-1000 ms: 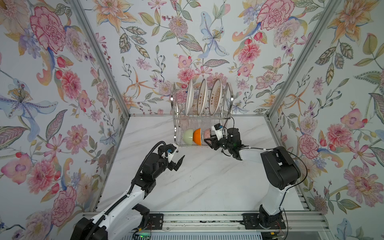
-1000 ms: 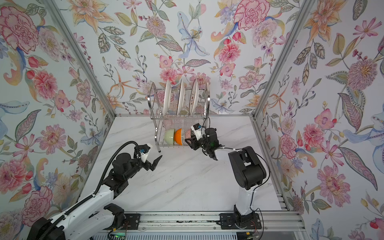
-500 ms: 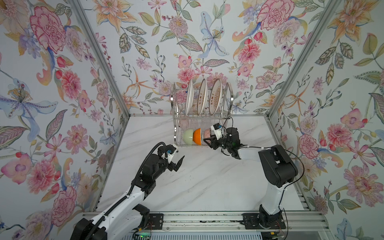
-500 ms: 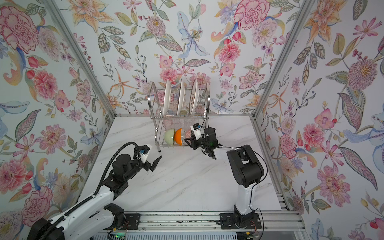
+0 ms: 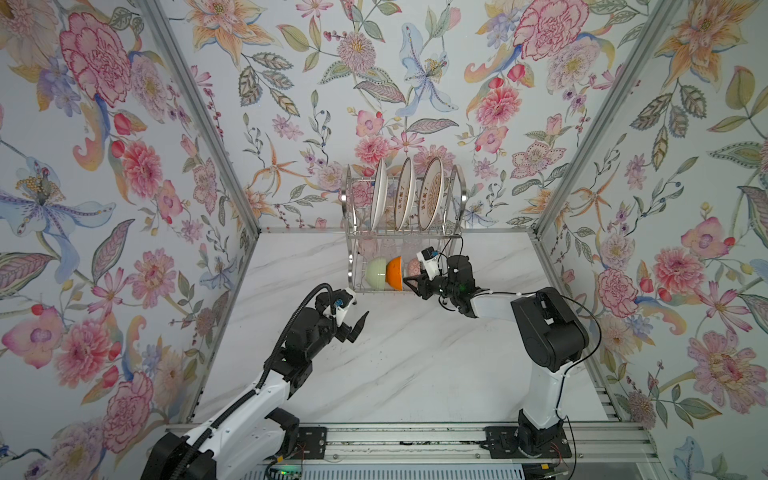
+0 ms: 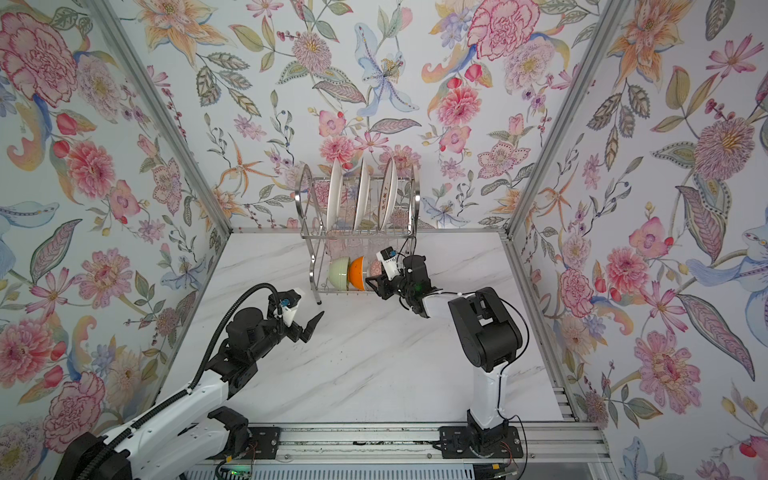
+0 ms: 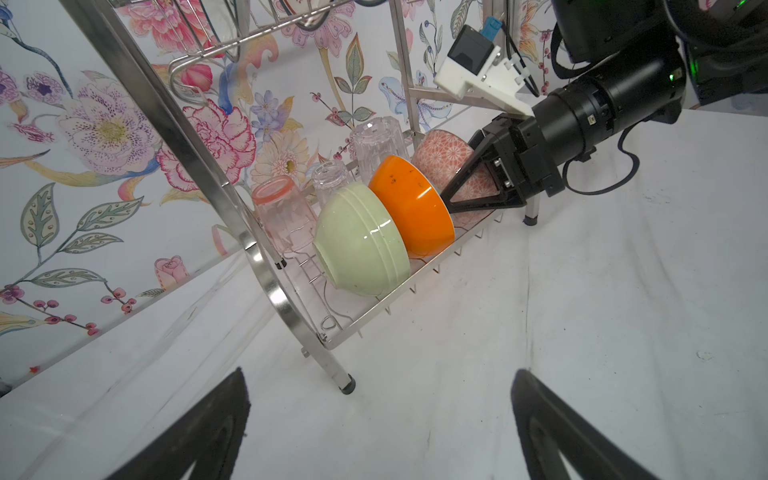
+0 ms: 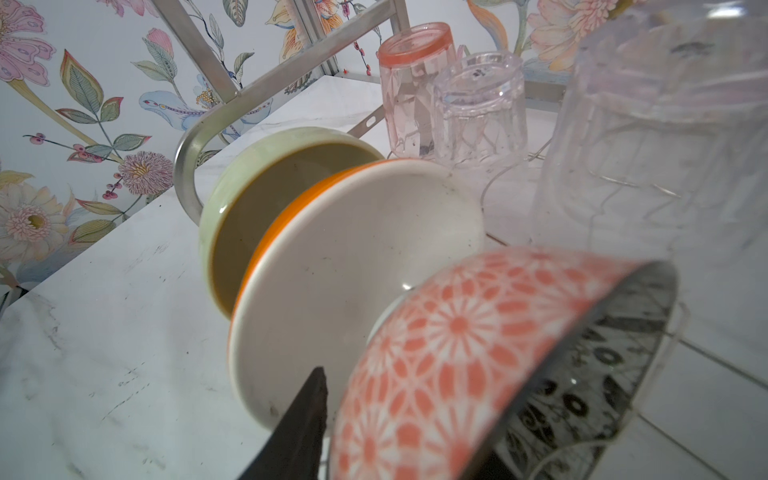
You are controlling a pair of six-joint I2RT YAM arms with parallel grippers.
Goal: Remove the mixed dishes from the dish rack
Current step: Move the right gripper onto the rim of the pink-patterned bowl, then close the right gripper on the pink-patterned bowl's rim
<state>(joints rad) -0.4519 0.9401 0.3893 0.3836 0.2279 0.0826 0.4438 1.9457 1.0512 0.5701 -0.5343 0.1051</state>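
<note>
Steel rack (image 5: pixel 403 235) sits at the middle of the back edge of the counter (image 5: pixel 415 374). Top tier: three plates (image 5: pixel 405 195) on edge. Lower tier, front row: green bowl (image 7: pixel 361 241), orange bowl (image 7: pixel 411 203) and pink bowl (image 8: pixel 457 353) nested on their sides, pink one at the right end. Behind them a pink cup (image 7: pixel 282 212) and two clear cups (image 7: pixel 330 178), upside down. Right gripper (image 7: pixel 457 195) is at the pink bowl, one finger (image 8: pixel 303 415) wedged between it and the orange bowl; can't tell if it's clamped. Left gripper (image 7: pixel 379 371) hovers over bare counter in front of the rack, fingers spread wide, holding nothing
</note>
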